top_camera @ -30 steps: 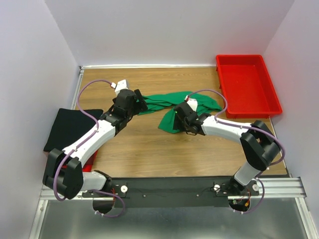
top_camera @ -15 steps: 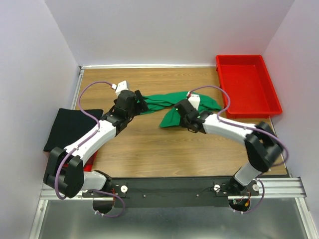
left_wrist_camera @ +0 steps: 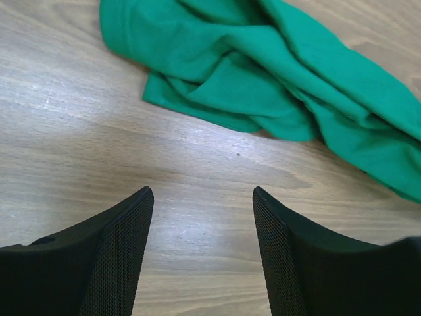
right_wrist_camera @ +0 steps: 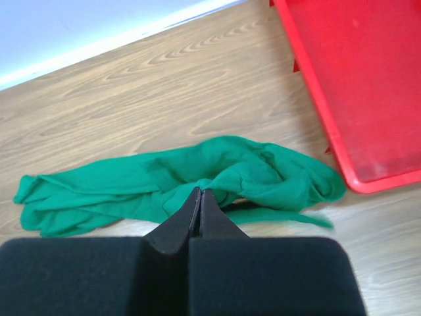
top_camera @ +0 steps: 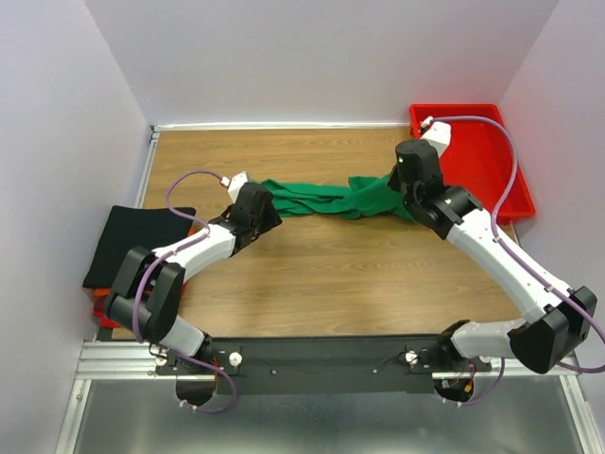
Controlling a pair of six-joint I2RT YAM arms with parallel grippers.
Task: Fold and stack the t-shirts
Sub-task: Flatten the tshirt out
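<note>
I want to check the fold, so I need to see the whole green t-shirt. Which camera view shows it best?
Top external: the green t-shirt lies stretched out, nearly all visible. The left wrist view shows only one crumpled end; the right wrist view shows most of it, partly behind the right end effector.

Open wood of the table [top_camera: 321,284] lies between the left arm [top_camera: 194,253] and right arm [top_camera: 496,251], up to the green t-shirt [top_camera: 317,199] (a low rumpled band across the middle). Behind it a free strip runs to the wall [top_camera: 321,57]; the red tray [top_camera: 468,161] fills the far right corner
</note>
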